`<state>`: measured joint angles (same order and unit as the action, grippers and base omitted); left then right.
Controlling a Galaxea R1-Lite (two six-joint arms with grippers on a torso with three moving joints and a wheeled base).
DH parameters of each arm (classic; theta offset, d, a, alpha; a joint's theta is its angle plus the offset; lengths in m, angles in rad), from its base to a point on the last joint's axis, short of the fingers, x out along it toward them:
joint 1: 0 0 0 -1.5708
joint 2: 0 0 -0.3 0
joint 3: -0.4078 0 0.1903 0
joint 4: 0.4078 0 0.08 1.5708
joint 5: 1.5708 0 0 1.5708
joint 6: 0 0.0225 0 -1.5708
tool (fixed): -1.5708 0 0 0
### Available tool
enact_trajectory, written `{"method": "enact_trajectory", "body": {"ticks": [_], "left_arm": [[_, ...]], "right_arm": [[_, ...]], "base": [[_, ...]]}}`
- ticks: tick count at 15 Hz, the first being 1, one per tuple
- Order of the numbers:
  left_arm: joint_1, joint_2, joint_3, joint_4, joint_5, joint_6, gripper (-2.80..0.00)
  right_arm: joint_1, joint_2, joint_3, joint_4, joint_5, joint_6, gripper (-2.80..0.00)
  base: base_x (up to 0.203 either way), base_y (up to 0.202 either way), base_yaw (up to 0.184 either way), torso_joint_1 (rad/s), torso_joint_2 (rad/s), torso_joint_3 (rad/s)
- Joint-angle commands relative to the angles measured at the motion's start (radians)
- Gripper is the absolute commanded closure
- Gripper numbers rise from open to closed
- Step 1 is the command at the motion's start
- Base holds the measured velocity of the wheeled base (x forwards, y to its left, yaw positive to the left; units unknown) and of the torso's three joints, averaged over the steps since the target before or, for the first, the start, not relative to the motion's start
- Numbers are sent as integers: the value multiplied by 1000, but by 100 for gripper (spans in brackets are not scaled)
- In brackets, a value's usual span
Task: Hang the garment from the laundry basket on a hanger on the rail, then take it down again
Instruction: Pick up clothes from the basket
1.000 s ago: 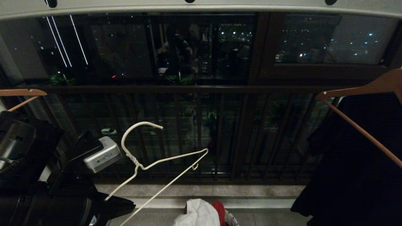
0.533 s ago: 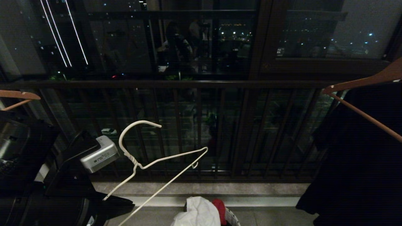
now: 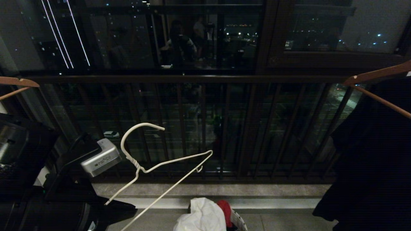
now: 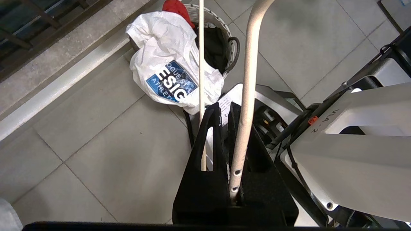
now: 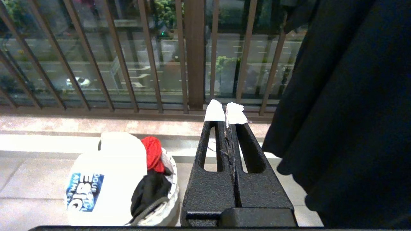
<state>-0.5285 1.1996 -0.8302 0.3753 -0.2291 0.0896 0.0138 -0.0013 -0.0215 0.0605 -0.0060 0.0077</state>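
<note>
The left wrist view shows the grip: the left gripper is clamped on one arm of the thin white wire hanger. Beyond it the white T-shirt with the blue "ESIG" graphic is draped over the small round basket's woven rim on the floor tiles. The right wrist view shows the right gripper pressed together and empty. In the head view the hanger slants up from lower left, its hook curling rightward before the dark brown balustrade.

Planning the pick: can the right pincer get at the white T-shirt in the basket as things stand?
Probably yes. The right pincer is shut and empty, and the white T-shirt lies on top of the basket with nothing between them; the black garment hangs off to the side.
</note>
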Motion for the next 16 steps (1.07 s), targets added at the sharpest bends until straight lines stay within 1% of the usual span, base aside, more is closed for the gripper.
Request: {"method": "enact_trajectory", "body": {"ticks": [1, 4, 7, 8, 11, 13, 16], "left_arm": [[1, -8, 0, 2, -1, 0, 0], [-1, -2, 2, -1, -1, 1, 0], [1, -6, 26, -53, -3, 3, 0], [1, -3, 25, -55, -3, 4, 0], [1, -1, 23, -56, -7, 2, 0], [1, -3, 19, -56, -36, -4, 0], [1, -2, 19, -56, -42, -4, 0]], "right_arm": [[0, 1, 0, 1, 0, 0, 0], [0, 1, 0, 1, 0, 0, 0], [0, 1, 0, 1, 0, 0, 0], [1, 1, 0, 1, 0, 0, 0], [0, 1, 0, 1, 0, 0, 0], [1, 1, 0, 1, 0, 0, 0], [0, 1, 0, 1, 0, 0, 0]], "base": [[0, 0, 0, -146, 344, 177], [0, 0, 0, -162, 351, 198], [0, 0, 0, -159, 365, 202], [0, 0, 0, -169, 396, 220], [0, 0, 0, -224, 514, 280], [0, 0, 0, -237, 548, 311], [0, 0, 0, -227, 537, 307]]}}
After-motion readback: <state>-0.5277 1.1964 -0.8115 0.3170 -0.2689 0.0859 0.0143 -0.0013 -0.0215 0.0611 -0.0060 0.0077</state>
